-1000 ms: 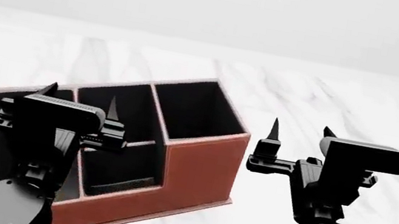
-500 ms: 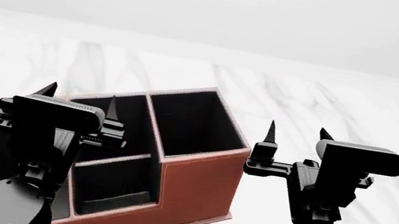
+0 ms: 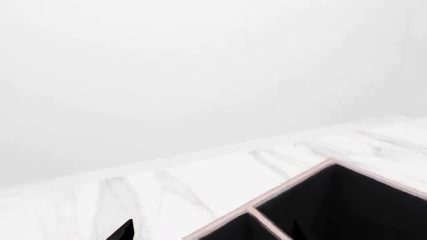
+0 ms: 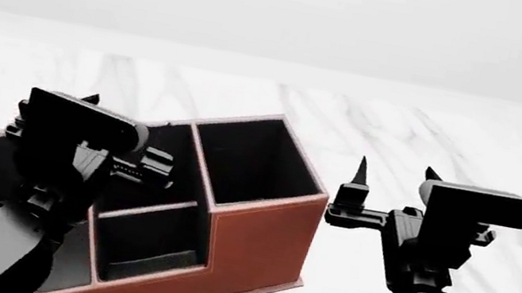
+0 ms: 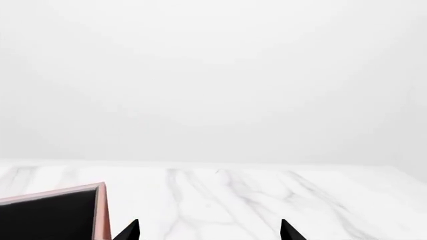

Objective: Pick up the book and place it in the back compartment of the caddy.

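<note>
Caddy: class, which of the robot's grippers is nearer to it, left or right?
Left. The left gripper hangs over the caddy, above its compartments; the right gripper hovers over the table beside its tall end, clear of it.

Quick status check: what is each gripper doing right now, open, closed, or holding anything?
Left gripper: over the caddy, mostly hidden; cannot tell open or shut.
Right gripper: open, empty, beside the caddy.

Caddy (image 4: 227,213) sits on the bench (image 4: 455,140), left of centre in the head view, angled, taller section at its right end. Left end effector (image 4: 117,141) above the caddy's middle compartments. Right end effector (image 4: 394,170) to the caddy's right, apart from it, above bare bench. Bench runs on behind the caddy to a wall (image 4: 286,6).
</note>
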